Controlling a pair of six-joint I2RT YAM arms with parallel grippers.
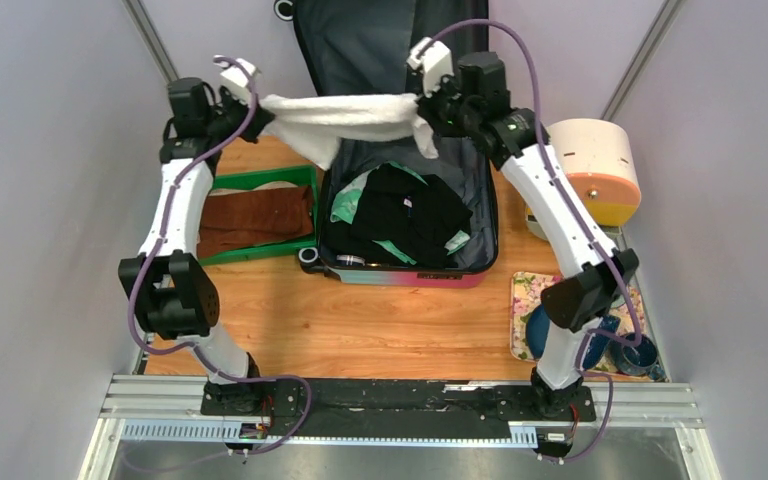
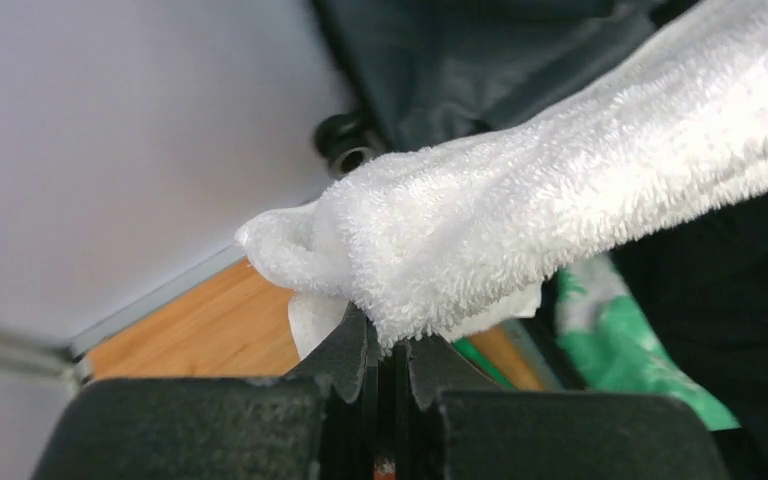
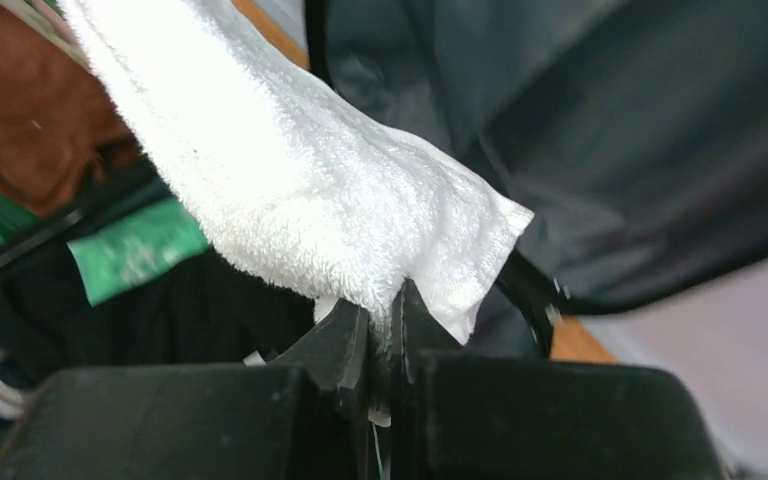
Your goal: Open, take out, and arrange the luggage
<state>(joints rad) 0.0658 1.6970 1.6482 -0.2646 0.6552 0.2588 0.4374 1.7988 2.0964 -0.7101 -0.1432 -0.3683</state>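
Note:
The luggage (image 1: 405,268) lies open in the middle of the table, its dark grey lined lid (image 1: 360,40) raised at the back. Black and green clothes (image 1: 405,215) lie in its lower half. A white towel (image 1: 345,118) hangs stretched above it between both grippers. My left gripper (image 1: 257,102) is shut on the towel's left end (image 2: 390,250). My right gripper (image 1: 426,108) is shut on its right end (image 3: 360,220). The lid lining (image 3: 600,130) shows behind the towel in the right wrist view.
A green tray (image 1: 260,180) holding a brown cloth (image 1: 250,215) lies left of the luggage. A cream-and-orange round container (image 1: 595,165) stands at the right. A floral tray (image 1: 522,300) with blue items sits at the front right. Grey walls close in both sides.

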